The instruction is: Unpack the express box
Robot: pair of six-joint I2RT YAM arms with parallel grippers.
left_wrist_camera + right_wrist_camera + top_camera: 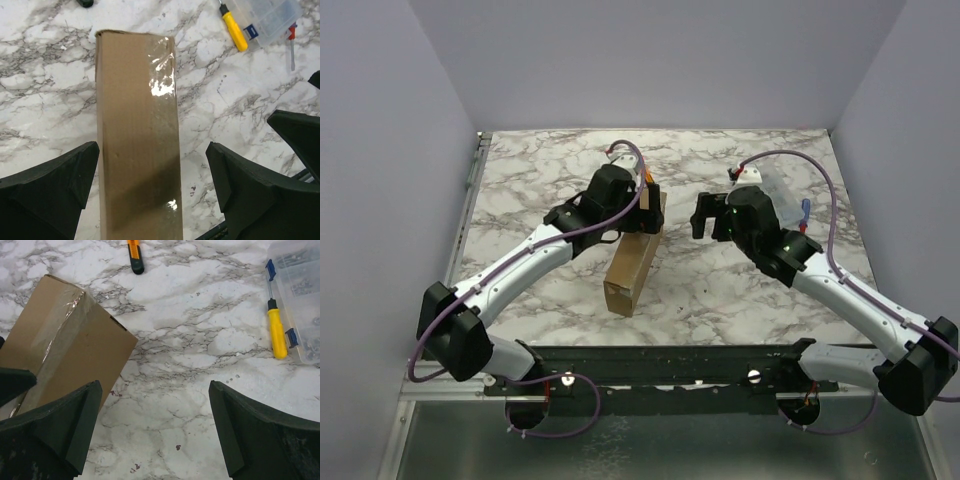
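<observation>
Left gripper wide open, straddling the plain brown cardboard express box, which stands on edge mid-table; fingers not touching. Right gripper also wide, over bare marble tabletop beside it. My worry: an off-centre close tips the box, and the clear tape seals the seam.

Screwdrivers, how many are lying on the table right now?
2 show: a yellow-handled screwdriver beside the clear case, and a thin red-handled one, seemingly a screwdriver too, off the case's opposite end. The arms could hide more.
</observation>
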